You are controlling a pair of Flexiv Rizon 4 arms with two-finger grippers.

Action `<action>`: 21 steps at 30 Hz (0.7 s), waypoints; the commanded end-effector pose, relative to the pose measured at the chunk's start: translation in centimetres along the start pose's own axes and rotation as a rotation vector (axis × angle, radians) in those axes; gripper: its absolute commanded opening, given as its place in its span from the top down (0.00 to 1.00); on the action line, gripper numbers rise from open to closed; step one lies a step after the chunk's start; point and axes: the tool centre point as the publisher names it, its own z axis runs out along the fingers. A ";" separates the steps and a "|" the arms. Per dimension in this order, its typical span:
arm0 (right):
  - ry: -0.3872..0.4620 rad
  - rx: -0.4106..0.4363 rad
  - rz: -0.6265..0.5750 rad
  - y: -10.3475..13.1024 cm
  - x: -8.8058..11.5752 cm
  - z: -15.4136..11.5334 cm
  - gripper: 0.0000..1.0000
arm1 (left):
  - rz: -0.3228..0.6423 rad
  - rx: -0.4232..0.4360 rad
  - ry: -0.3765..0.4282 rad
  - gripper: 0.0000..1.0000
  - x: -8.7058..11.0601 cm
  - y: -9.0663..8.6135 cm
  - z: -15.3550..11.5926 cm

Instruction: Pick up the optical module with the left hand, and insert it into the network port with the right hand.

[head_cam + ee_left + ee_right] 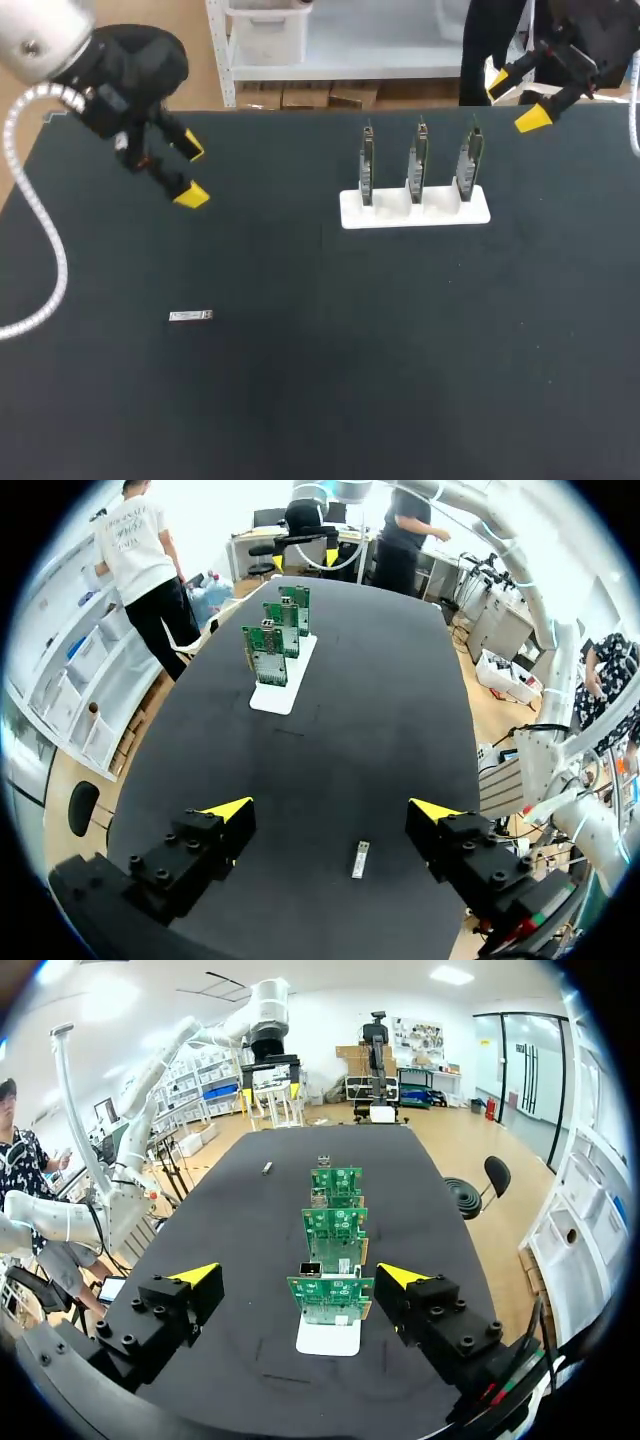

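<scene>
The optical module [191, 316] is a small silver bar lying flat on the black table, left of centre and toward the front. My left gripper [190, 172] hangs open above the table's back left, well behind the module. From the left wrist the module [360, 859] lies on the table between the open fingers [335, 808], nearer the right one. A white stand [415, 208] holds three upright green network cards [417, 160] at the back right of centre. My right gripper [512, 98] is open above the back right corner, and in its wrist view [298, 1276] the nearest card [330, 1300] stands just ahead.
The black table [400, 350] has wide bare room at the front and right. In the right wrist view the module [267, 1168] shows far off beyond the cards, near my left arm [268, 1030].
</scene>
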 end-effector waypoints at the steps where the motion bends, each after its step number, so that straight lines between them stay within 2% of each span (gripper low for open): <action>1: 0.000 0.005 -0.001 0.2 0.0 0.1 0.00 | 0.004 -0.171 -0.054 0.00 0.6 -2.8 -0.1; 11: 0.000 0.005 -0.001 0.2 0.0 0.1 0.00 | 0.004 -0.171 -0.054 0.00 0.6 -2.8 -0.1; 15: 0.000 0.005 -0.001 0.2 0.0 0.1 0.00 | 0.032 -0.177 0.063 0.00 1.2 -2.9 1.0; 21: 0.000 0.005 -0.001 0.2 0.0 0.1 0.00 | 0.035 -0.190 0.248 0.00 4.9 -4.0 2.5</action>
